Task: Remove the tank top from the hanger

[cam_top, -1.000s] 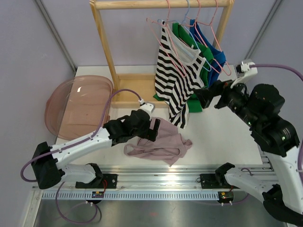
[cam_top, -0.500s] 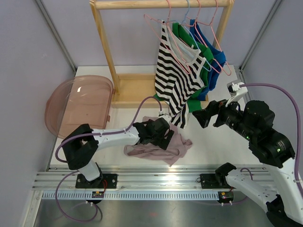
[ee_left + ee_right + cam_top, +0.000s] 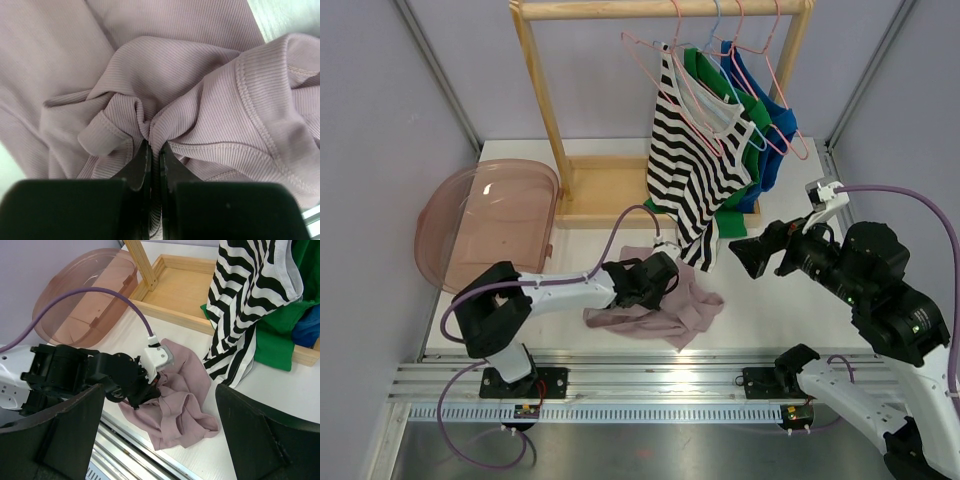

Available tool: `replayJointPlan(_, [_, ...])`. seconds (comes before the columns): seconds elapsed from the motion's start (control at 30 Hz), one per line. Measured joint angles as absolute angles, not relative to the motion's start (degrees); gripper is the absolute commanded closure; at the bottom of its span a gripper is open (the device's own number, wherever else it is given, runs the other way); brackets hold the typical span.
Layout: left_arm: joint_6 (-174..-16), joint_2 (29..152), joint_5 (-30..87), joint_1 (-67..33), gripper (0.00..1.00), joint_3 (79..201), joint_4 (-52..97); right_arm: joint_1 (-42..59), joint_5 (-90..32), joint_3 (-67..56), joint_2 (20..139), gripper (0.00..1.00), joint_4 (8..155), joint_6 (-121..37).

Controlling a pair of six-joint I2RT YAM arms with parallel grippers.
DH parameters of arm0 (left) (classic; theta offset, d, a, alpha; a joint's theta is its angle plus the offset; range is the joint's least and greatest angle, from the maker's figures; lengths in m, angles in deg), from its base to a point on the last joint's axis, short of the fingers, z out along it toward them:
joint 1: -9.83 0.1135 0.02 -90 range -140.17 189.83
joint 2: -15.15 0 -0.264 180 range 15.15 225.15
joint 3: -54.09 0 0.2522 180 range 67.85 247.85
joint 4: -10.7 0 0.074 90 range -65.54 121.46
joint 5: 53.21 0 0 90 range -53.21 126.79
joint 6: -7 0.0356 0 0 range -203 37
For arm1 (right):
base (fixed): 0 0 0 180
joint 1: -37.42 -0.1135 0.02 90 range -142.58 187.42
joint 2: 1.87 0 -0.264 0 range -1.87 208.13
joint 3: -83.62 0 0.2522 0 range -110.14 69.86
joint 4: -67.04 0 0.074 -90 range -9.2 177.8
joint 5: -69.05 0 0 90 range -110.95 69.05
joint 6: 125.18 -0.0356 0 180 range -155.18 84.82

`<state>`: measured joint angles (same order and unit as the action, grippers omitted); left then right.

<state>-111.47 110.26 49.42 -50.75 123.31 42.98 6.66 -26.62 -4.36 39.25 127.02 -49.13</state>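
One mauve tank top (image 3: pixel 660 310), three hung tops (image 3: pixel 692 165), perhaps four hangers (image 3: pixel 674 22), one rack (image 3: pixel 545 100), one tub (image 3: pixel 485 225).

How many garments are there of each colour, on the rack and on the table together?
black-and-white striped top: 1
green top: 1
blue top: 1
mauve top: 1
Total: 4

bare table (image 3: pixel 752 322) right of the mauve top (image 3: pixel 670 315) is wide open; hanging striped top (image 3: pixel 695 170) and rack post (image 3: pixel 545 110) crowd the back
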Motion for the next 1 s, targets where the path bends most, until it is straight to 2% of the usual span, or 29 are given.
replayJointPlan(0.27, [-111.3, 98.7, 57.3, -50.9, 1.0, 127.4, 54.0, 6.7, -26.5, -4.4, 38.5, 0.01, 127.0, -49.1])
replayJointPlan(0.57, [-108.6, 90.0, 74.6, -49.9, 1.0, 149.9, 72.5, 6.7, -26.4, -4.5, 38.5, 0.01, 127.0, -49.1])
replayJointPlan(0.67, [-105.9, 88.7, 77.7, -46.1, 1.0, 157.6, 76.8, 6.7, -26.5, -4.7, 38.6, 0.01, 127.0, -49.1])
replayJointPlan(1.0, [-98.2, 88.0, 77.2, -22.0, 1.0, 175.9, 82.3, 6.7, -26.4, -6.8, 39.2, 0.01, 127.2, -48.3])
